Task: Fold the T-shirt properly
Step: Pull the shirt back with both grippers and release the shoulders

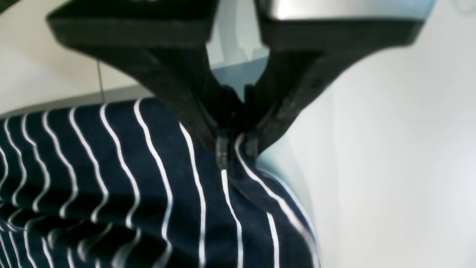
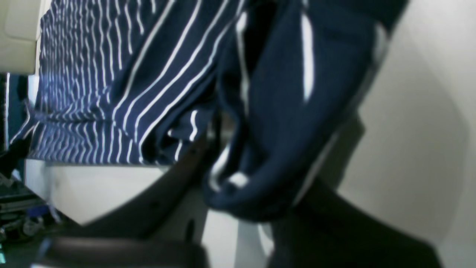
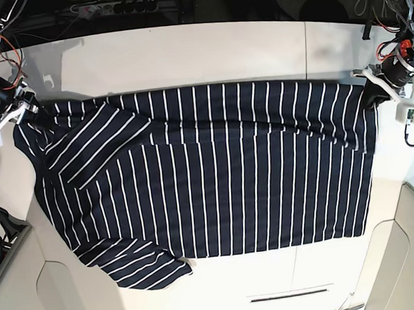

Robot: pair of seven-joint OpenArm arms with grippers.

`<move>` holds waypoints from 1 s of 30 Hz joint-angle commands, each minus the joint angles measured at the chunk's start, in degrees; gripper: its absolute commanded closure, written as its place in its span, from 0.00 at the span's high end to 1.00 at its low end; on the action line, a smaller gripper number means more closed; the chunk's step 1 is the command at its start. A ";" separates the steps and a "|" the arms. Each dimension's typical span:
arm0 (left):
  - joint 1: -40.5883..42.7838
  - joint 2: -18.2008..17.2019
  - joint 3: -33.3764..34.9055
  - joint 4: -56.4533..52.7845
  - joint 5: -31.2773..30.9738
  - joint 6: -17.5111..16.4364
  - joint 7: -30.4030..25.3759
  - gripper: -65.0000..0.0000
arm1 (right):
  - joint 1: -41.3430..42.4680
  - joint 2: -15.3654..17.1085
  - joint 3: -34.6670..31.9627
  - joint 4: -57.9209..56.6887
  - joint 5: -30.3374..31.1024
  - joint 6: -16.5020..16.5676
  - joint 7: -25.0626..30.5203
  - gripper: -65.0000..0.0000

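— Where is the T-shirt (image 3: 208, 176) lying, and how is it looking?

— It is spreading wide over the white table (image 3: 187, 54), a dark navy knit with thin white stripes running across it. Its top edge is stretching taut between the two grippers, one at each far corner. A sleeve is folding diagonally over the body just beside the right gripper (image 3: 27, 110), and another sleeve is sticking out at the near edge, well apart from both tools.

— What is the left gripper (image 1: 237, 147) doing?

— Its black, wedge-shaped fingers (image 1: 222, 149) are closing to a point and pinching a ridge of the cloth — soft folds are fanning away from the tips, and the stripes are bending toward the pinch. To the other side of the tips the smooth pale tabletop is showing.

— And the right one?

— In its wrist view a thick roll of navy fabric (image 2: 282, 123) is bunching between the dark matte fingers (image 2: 167, 201), draping over them in a rounded lump — so it is clamping the cloth too. Beyond the tool the striped cloth is sagging in loose ripples.
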 commanded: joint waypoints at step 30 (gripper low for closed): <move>7.26 -1.07 -10.99 1.25 -16.35 -4.38 8.39 0.00 | -13.42 1.14 1.49 12.55 0.61 0.39 -0.44 0.00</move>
